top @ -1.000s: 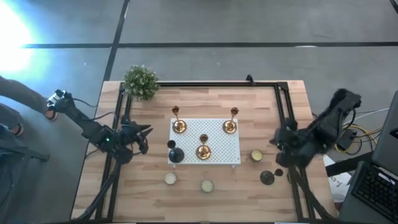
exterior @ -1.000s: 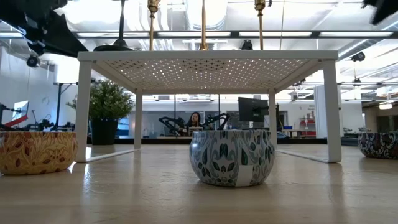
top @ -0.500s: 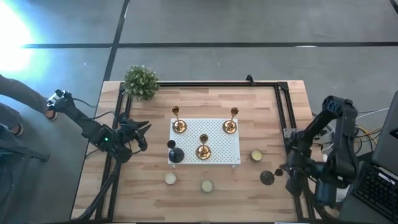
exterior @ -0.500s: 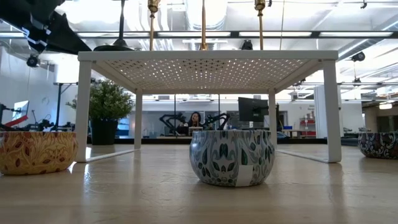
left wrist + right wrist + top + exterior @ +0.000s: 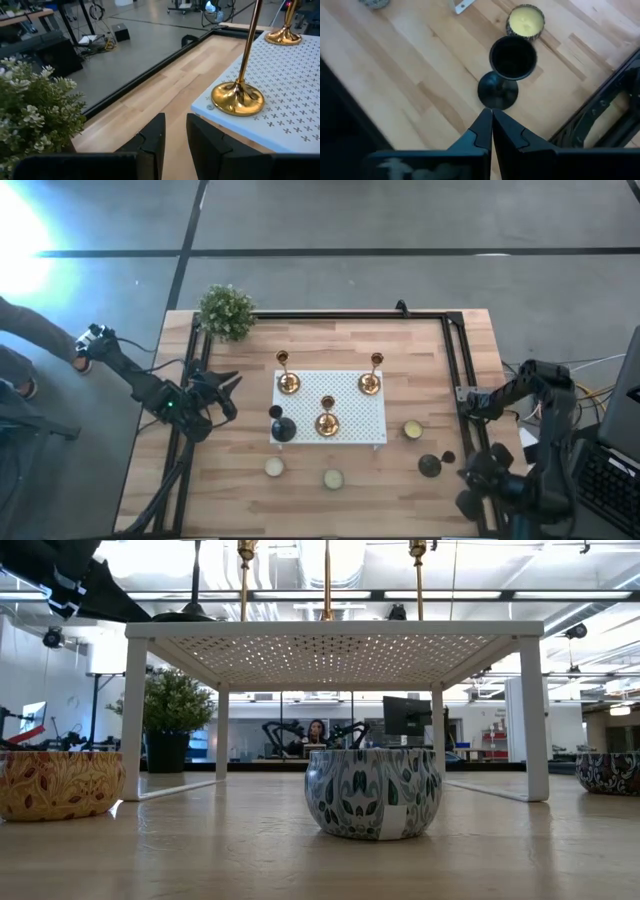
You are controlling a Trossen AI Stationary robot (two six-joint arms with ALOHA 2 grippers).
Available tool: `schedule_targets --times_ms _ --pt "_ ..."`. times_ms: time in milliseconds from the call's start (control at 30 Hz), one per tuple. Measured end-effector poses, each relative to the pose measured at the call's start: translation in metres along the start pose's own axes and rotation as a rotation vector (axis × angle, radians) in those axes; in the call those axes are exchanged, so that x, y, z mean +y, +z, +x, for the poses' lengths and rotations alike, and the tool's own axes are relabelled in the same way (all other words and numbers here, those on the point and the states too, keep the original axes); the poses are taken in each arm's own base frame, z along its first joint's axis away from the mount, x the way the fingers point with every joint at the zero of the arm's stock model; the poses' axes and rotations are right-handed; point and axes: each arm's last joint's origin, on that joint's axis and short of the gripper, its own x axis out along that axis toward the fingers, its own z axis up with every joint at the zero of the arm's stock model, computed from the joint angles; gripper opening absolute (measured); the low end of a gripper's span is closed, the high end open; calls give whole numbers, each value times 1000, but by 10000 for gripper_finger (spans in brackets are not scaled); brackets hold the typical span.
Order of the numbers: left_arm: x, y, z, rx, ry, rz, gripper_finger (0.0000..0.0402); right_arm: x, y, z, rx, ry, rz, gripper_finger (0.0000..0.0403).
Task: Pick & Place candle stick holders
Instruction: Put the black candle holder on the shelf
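Three brass-gold candle stick holders (image 5: 288, 383) (image 5: 370, 383) (image 5: 327, 423) stand by their round bases on a white perforated rack (image 5: 350, 405). A black holder (image 5: 283, 427) stands on the rack's near left corner. Another black holder (image 5: 430, 466) stands on the table at the near right and also shows in the right wrist view (image 5: 505, 75). My left gripper (image 5: 228, 393) is open and empty, left of the rack, facing the nearest gold holder (image 5: 237, 95). My right gripper (image 5: 466, 477) is shut and empty, just right of the near-right black holder.
Three candle tins (image 5: 412, 429) (image 5: 273, 467) (image 5: 333, 478) sit on the table near the rack's front. A potted plant (image 5: 227, 310) stands at the far left corner. Black frame rails (image 5: 455, 360) run along the table's sides. A person's legs show off the left edge.
My right gripper has drawn back from beside the rack toward the table's near right corner, staying shut and empty. The holders and candles have kept their places.
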Motion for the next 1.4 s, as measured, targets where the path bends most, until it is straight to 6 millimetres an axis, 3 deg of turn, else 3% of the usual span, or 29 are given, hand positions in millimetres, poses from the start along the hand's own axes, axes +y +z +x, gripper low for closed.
schedule_targets --times_ms 333,500,733,1100,1267,1400 --pt "0 0 0 -17 11 -7 83 25 -8 38 -77 -145 28 10" --pt "1 1 0 -29 19 -8 83 29 -8 50 -73 -157 50 33" --pt "1 1 0 -38 27 4 83 27 -15 64 -14 -146 75 88" --pt "1 1 0 -37 27 23 83 12 -18 98 -69 -205 46 153" --pt "1 1 0 -34 24 23 83 6 -14 109 -117 -222 38 160" --pt "1 1 0 -33 24 21 83 5 -11 113 -154 -219 31 134"
